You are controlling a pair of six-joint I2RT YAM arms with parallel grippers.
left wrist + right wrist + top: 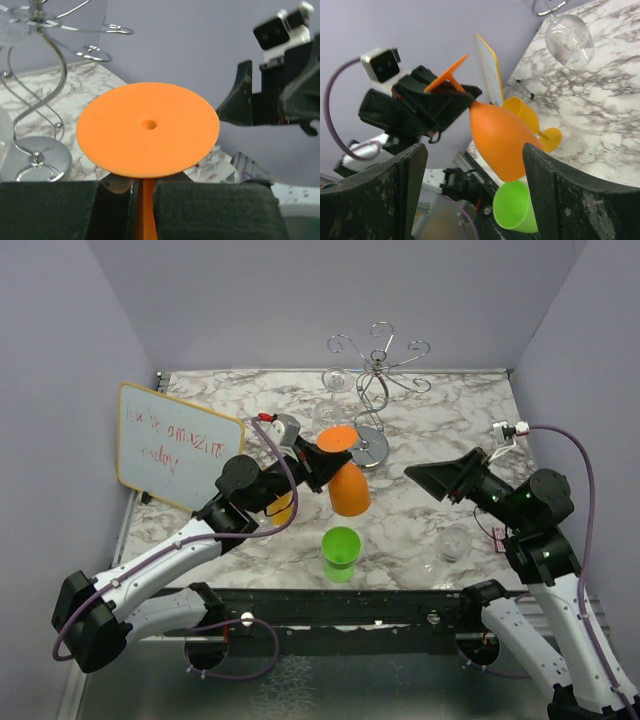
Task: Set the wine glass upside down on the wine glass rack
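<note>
At far left of the top view, a whiteboard [178, 448] is standing at the edge of the marble table [440, 410], not part of the job. Just right of it, toward frame centre, the L gripper [318, 466] is clamping shut on the stem of the orange wine glass [349, 490] and holding it in the air, clear of the table, w/ a green cup [341, 552] sitting lower in frame. Glass is already hanging inverted: foot disc is facing up, bowl mouth is pointing down, so the long axis is running approx vertical, maybe leaning slightly. The rack [374, 380] is standing at upper centre, just beyond the foot, near but not touching. A clear glass [568, 37] is hanging bowl-down from one curled arm. So pick-up and flip are looking done, but hanging isn't. My read: the stem needs sliding into a free arm so the foot catches, then release. At right of frame, the R gripper [440, 478] is hovering w/ jaws spread wide, holding nothing, apart from the glass.
</note>
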